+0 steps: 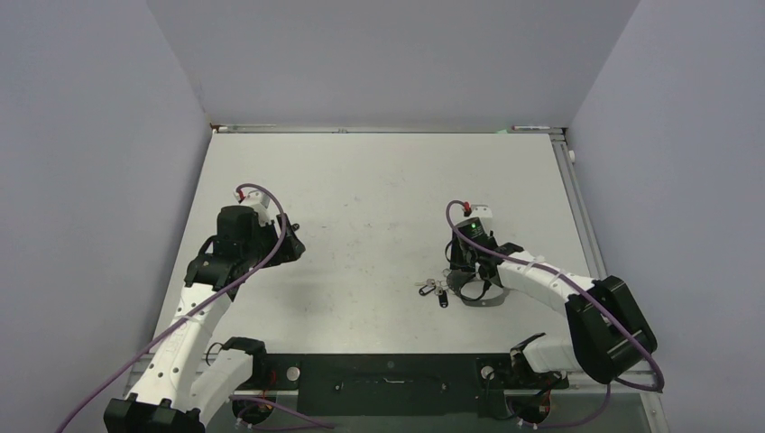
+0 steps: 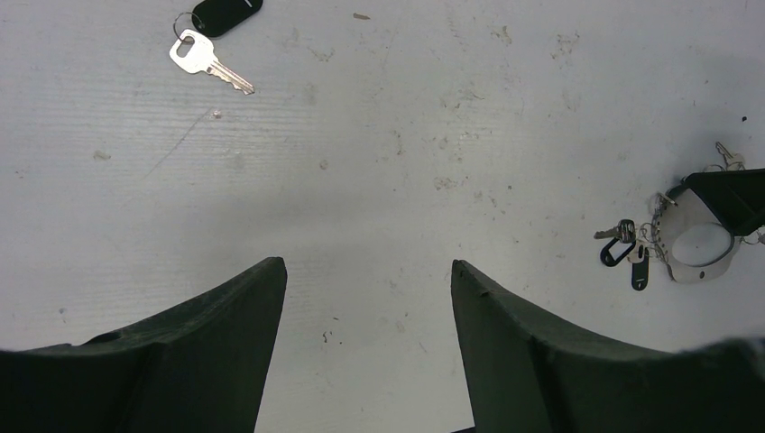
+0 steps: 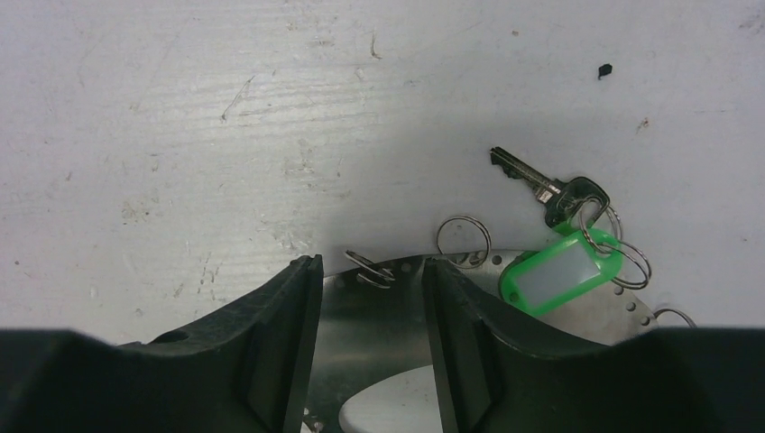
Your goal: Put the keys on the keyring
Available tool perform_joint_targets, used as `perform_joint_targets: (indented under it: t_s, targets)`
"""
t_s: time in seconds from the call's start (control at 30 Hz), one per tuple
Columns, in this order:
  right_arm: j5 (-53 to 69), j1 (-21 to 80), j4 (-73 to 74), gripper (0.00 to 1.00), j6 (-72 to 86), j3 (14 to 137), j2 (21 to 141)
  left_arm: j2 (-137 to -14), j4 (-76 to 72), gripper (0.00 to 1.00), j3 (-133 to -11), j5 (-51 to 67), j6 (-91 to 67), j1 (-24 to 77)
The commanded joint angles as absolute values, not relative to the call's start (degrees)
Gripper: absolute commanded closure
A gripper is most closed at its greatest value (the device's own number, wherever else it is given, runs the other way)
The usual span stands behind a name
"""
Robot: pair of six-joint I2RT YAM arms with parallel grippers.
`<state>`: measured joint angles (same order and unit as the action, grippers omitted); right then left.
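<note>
The keyring (image 3: 379, 329) is a shiny curved metal band with small split rings (image 3: 464, 240) and a green tag (image 3: 563, 273); it lies under my right gripper (image 3: 372, 263). The black fingers (image 3: 280, 325) stand apart over the band, a little ring between their tips, nothing pinched. A black-headed key (image 3: 539, 185) hangs by the green tag. From above, the right gripper (image 1: 463, 271) is low over the keyring (image 1: 480, 296), with a few keys (image 1: 433, 289) just to its left. My left gripper (image 2: 367, 264) is open over bare table, far left (image 1: 290, 242).
In the left wrist view a loose silver key (image 2: 209, 65) on a ring with a black tag (image 2: 225, 13) lies at the top left. At the right of that view are the keyring (image 2: 699, 242) and black-headed keys (image 2: 622, 253). Grey walls enclose the white table (image 1: 379, 180).
</note>
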<state>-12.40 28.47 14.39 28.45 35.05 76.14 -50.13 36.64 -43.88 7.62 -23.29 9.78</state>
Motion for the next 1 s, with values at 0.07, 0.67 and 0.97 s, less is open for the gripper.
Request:
perform_joint_targets:
  t_s: [0.07,0.67,0.97]
  targets:
    - [-12.19,28.23,12.04,0.59,27.37,36.30,77.56,-50.19,34.99,0.36,-46.05,8.36,-22.59,10.14]
    - [-12.20,28.21,12.00,0.74,27.01,36.74,78.95,-50.19,35.00,0.36,-46.05,8.70,-22.50,10.15]
    - [-12.28,28.21,12.21,0.93,26.91,36.74,78.84,-50.36,34.99,0.36,-46.05,8.75,-22.50,10.13]
